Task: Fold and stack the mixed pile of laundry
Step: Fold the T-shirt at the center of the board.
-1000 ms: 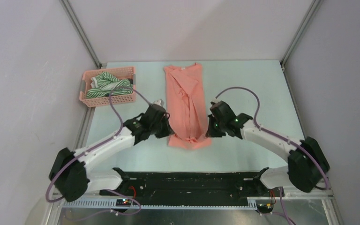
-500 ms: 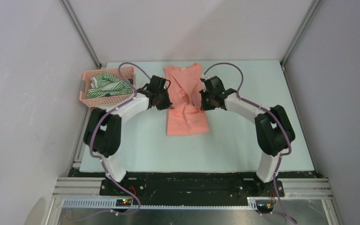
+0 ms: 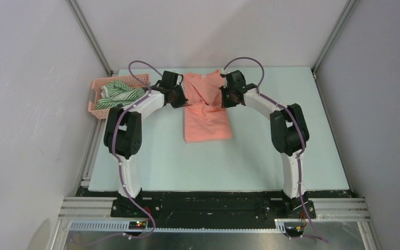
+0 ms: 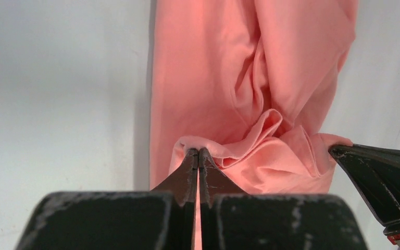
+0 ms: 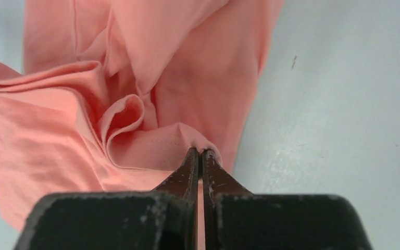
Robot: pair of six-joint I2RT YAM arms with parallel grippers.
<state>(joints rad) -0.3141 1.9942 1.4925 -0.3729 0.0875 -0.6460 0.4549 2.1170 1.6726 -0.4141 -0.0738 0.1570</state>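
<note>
From above, both arms are stretched far out over the table (image 3: 271, 156). A second ago they were low at the near hem of the salmon-pink shirt (image 3: 206, 124), which lay at full length. Now the left tool (image 3: 177, 97) and right tool (image 3: 227, 97) have carried that hem up towards the collar. The shirt lies doubled over in the middle of the table, about three quarters as long as it was. I'd say the lengthwise fold is nearly made and only the setting down and letting go remain. The green-and-white striped garment (image 3: 115, 92) sits in the pink basket (image 3: 95, 96) at the far left, just beside the left arm's elbow. It isn't blocking the fold. I can't make out a dark garment from here.

From the left wrist, the left tool (image 4: 198, 156) is pinched fully closed on a bunched corner of pink cloth. The rest of the shirt runs flat ahead of it. The right tool's black tip pokes in at the right edge.

From the right wrist, the right tool (image 5: 200, 156) is likewise clamped tight on a stitched edge. The cloth is rumpled in loose rolls to its left, and these will likely want smoothing.
</note>
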